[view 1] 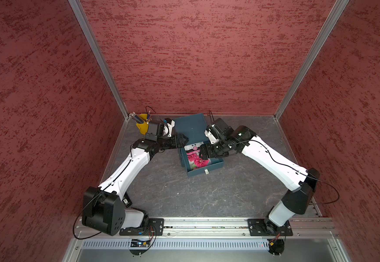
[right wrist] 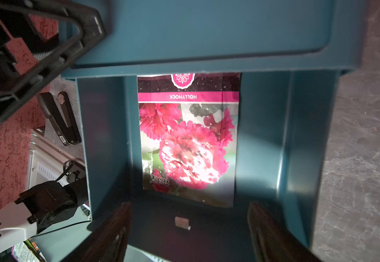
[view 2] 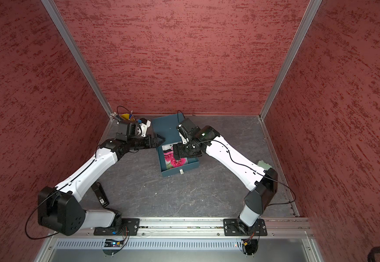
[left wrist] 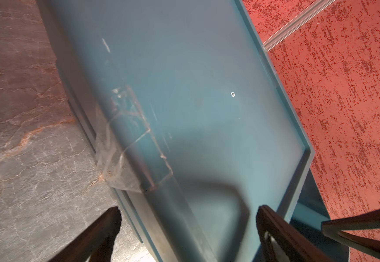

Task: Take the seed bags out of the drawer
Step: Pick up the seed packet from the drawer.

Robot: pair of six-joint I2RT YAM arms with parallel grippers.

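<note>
I'm hovering the right gripper (right wrist: 189,229), jaws spread wide and empty, above the open drawer (right wrist: 297,136) where the hollyhock seed packet (right wrist: 188,140) is lying flat, while the left gripper (left wrist: 189,209), also open and empty, is sitting at the cabinet (left wrist: 184,79) edge, probably to steady it.

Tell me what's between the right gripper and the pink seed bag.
Right wrist view: only the drawer's shadowed end and a small pale tab lie between the right gripper and the pink seed bag.

Glossy seed packet (right wrist: 188,145), matt teal drawer (right wrist: 261,140), rough red walls (view 1: 196,56)
</note>
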